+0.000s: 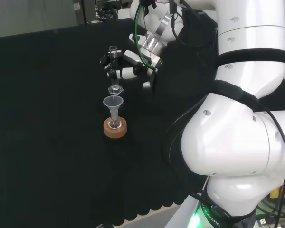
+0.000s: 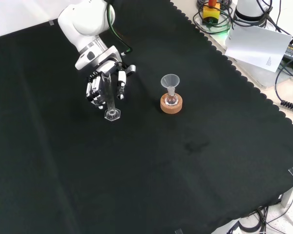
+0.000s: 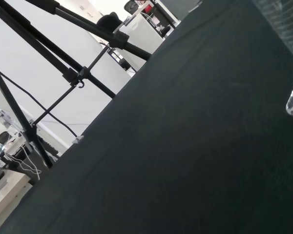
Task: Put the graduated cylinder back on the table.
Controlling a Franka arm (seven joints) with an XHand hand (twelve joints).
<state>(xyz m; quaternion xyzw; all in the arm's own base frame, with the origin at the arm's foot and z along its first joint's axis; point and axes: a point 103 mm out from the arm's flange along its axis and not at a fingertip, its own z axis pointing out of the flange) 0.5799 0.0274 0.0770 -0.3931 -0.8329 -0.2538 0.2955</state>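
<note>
Even overhead light, matte black cloth [image 2: 185, 170], faint glare on glassware.

front view: graduated cylinder [image 2: 109, 97] upright on surface [image 2: 151, 165], within hand [image 2: 103, 84] | funnel [image 2: 170, 81] in flask [image 2: 171, 99] on cork ring [image 2: 171, 104], right of cylinder, apart

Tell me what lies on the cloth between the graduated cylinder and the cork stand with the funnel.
Nothing: in the front view, bare black cloth separates the graduated cylinder, standing between the open fingers, from the cork stand under the funnel.

Head view looks over the arm; front view faces down opposite; both share the cork-ring flask [image 1: 115, 124] [image 2: 171, 101].
</note>
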